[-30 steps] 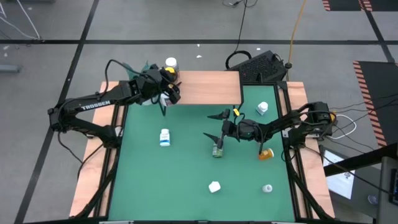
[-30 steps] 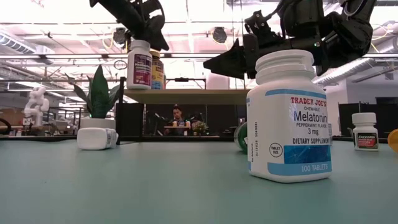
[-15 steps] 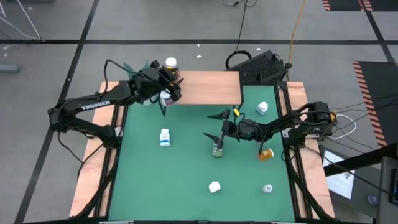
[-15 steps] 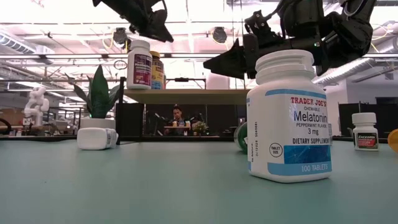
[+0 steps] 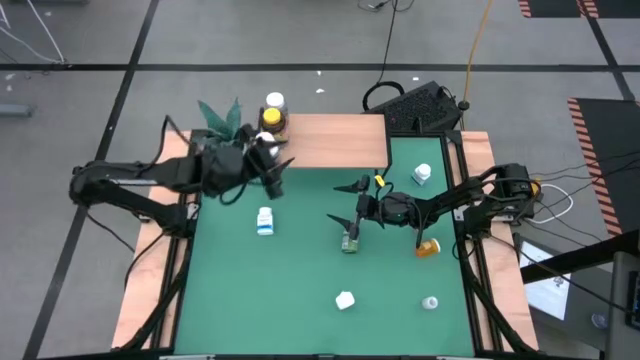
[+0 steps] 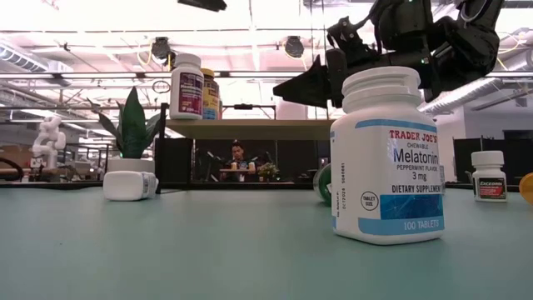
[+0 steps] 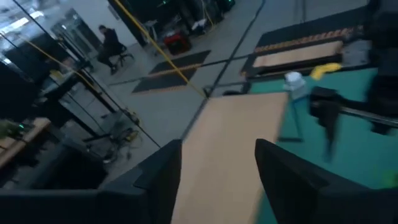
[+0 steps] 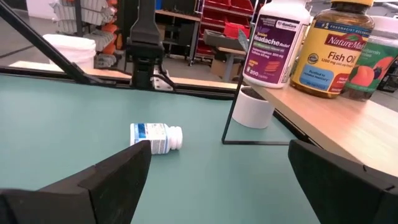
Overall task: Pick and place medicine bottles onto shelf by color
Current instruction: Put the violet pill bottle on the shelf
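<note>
The light-wood shelf stands at the table's far edge. On its left end stand a white bottle, an amber fish-oil bottle and one more bottle. My left gripper hovers open and holds nothing, just off the shelf's near-left corner; its wrist view looks along the board. My right gripper hangs wide open at mid-table, above a green bottle that lies on its side. A white bottle also lies on the mat.
More bottles stand on the mat: a white melatonin one near the front edge, a small white one, an orange one and a white one at the right. A potted plant stands left of the shelf.
My left gripper has risen from above the white bottle on the shelf's left end and swung toward the table's near edge, rolling a little. The bottle stays upright on the shelf.
</note>
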